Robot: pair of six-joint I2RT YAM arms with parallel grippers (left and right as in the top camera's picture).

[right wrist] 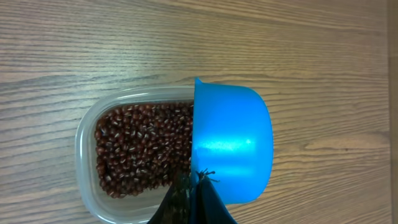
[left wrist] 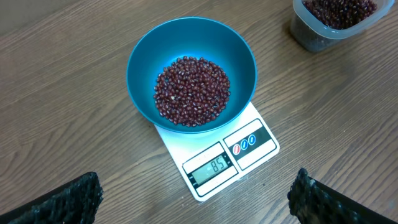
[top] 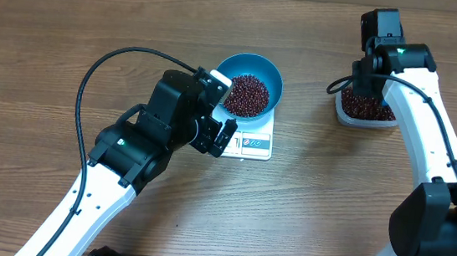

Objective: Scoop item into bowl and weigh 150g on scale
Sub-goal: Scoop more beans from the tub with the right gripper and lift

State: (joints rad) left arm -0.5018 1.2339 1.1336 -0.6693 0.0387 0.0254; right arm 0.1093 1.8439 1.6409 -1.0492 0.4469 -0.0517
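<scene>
Blue scoop (right wrist: 230,143), pinched in the closed right claw (right wrist: 194,186), should dip mouth-first into the beans (right wrist: 140,149) in the tub (right wrist: 84,134); left claw (left wrist: 199,202) hangs wide open, empty.

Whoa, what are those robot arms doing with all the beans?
They are weighing beans. The right arm, its jaws shut on a small blue scoop, holds it over the clear tub of beans. The blue bowl sits on the white scale with beans in it, and the display reads 85, short of the 150 wanted. The left arm hovers beside the scale, jaws open.
</scene>
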